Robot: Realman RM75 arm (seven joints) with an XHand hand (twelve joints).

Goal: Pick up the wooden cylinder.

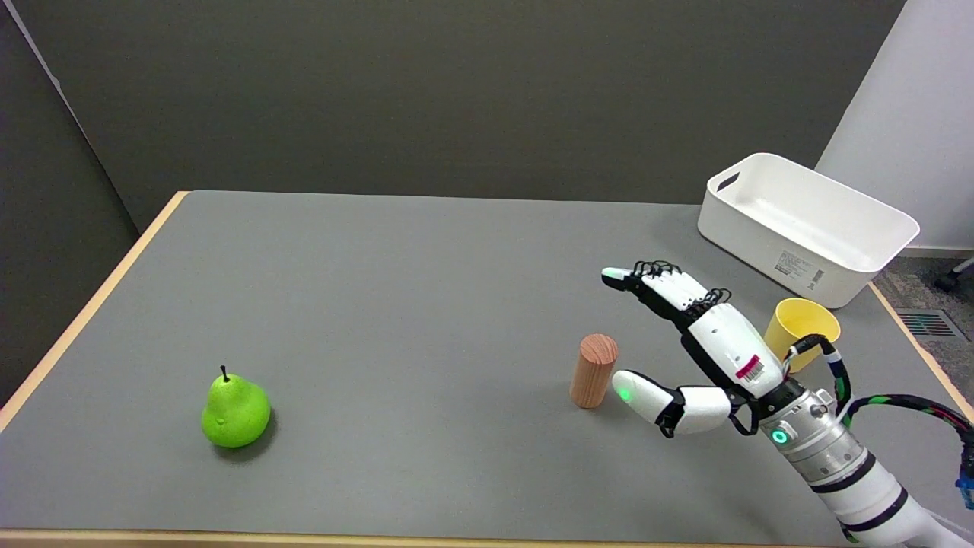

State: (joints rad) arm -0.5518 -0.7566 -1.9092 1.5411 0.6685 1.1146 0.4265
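A single head view looks down and across the grey, wood-edged table (pixel 426 304) from above its near side, facing the dark far wall, taking in nearly the whole tabletop, the right arm entering at lower right.

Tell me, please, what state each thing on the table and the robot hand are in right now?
Wooden cylinder: upright, not held.
Right robot hand: open, beside the cylinder.
Green pear: upright, stem up.
Yellow cup: upright, partly hidden by the hand.
White bin: open, looks empty.
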